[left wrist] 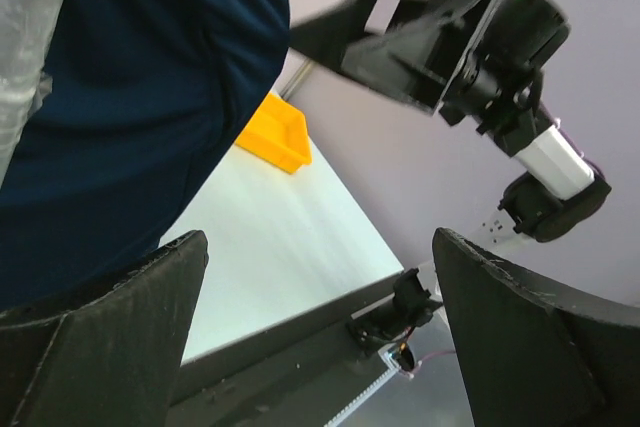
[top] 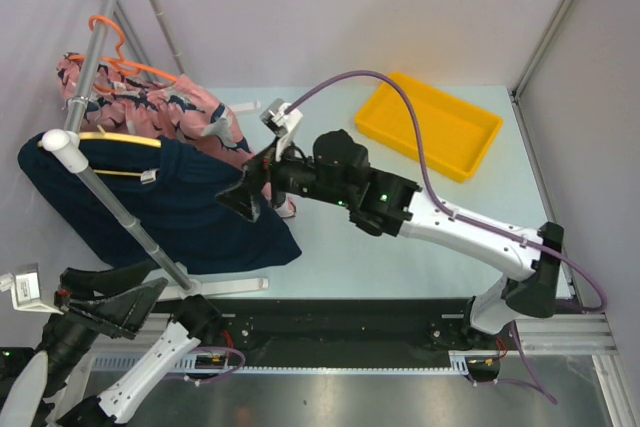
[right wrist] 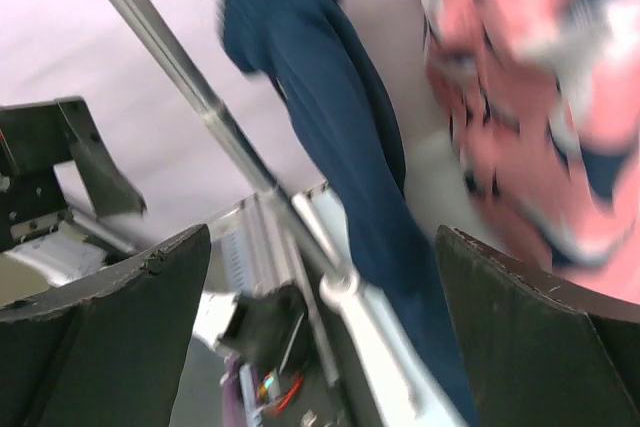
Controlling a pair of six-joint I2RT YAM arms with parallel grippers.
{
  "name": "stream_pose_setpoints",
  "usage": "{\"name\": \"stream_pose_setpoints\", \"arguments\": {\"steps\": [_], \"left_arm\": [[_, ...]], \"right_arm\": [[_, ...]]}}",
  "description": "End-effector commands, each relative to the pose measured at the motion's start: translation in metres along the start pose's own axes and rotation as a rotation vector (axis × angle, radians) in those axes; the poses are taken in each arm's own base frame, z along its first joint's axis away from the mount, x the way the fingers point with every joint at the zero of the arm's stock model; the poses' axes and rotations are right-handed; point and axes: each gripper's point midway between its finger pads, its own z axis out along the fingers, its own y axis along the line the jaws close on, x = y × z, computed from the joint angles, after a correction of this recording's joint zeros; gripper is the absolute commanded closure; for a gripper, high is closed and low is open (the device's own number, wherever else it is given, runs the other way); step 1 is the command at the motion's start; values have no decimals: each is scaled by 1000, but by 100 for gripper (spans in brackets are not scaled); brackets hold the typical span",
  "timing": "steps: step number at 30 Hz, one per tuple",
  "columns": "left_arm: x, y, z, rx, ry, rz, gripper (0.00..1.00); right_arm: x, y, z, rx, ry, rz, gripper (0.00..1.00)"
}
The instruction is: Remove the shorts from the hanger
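Right end effector (top: 255,184) (jaws spread, empty) near edge of navy shorts (top: 190,212); left end effector (top: 118,297) spread too.

The left gripper (left wrist: 320,247) stands open, its two black fingers at the lower left and lower right corners. The navy shorts (left wrist: 140,97) fill the upper left. A yellow tray (left wrist: 275,132) lies on the pale table (left wrist: 270,217) at centre. The right arm (left wrist: 470,37) occupies the upper right.

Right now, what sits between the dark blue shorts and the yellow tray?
The right arm's wrist and open fingers, over bare table; the top view shows it.
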Motion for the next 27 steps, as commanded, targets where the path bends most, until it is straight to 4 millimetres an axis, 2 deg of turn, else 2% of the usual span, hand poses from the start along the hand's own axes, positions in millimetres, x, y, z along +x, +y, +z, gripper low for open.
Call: {"name": "stream_pose_setpoints", "arguments": {"steps": [1, 2, 3, 4, 6, 7, 8, 10, 11, 12, 13, 14, 15, 17, 22, 23, 26, 27], "left_arm": [[5, 1, -42, 83, -39, -50, 0], [7, 0, -43, 86, -30, -52, 0], [9, 0, -43, 88, -22, -55, 0], [12, 0, -44, 89, -7, -55, 0], [14, 1, -45, 86, 0, -62, 0], [16, 2, -46, 85, 5, -63, 0], [15, 2, -47, 86, 4, -63, 0], [16, 2, -48, 86, 6, -65, 0], [16, 2, -49, 86, 7, -65, 0], [16, 2, -49, 87, 10, -63, 0], [16, 2, -49, 87, 7, -63, 0], [16, 1, -49, 90, 9, -63, 0], [15, 0, -50, 93, 8, -65, 0], [15, -1, -51, 101, 11, -66, 0], [14, -2, -55, 102, 10, -68, 0], [15, -1, -55, 102, 12, -66, 0], [16, -2, -54, 103, 23, -70, 0], [15, -3, -54, 108, 19, -70, 0]], "right_arm": [[-46, 21, 30, -56, -158, -187, 0], [-48, 22, 36, -57, -164, -196, 0], [-59, 29, 37, -74, -187, -211, 0], [-53, 29, 47, -87, -171, -213, 2], [-51, 38, 54, -130, -163, -226, 4], [-58, 45, 56, -148, -178, -236, 5], [-48, 48, 64, -168, -155, -242, 7], [-51, 55, 69, -197, -163, -277, 11], [-42, 55, 77, -213, -143, -285, 13], [-42, 57, 79, -221, -144, -293, 16], [-49, 60, 81, -227, -162, -307, 23], [-36, 56, 87, -229, -122, -311, 28], [-33, 57, 89, -235, -118, -321, 37], [-32, 56, 94, -233, -113, -327, 46], [-24, 57, 99, -256, -78, -360, 76], [-26, 58, 99, -257, -81, -361, 80], [-31, 62, 97, -269, -86, -362, 100], [-34, 65, 94, -287, -92, -392, 100]]}}
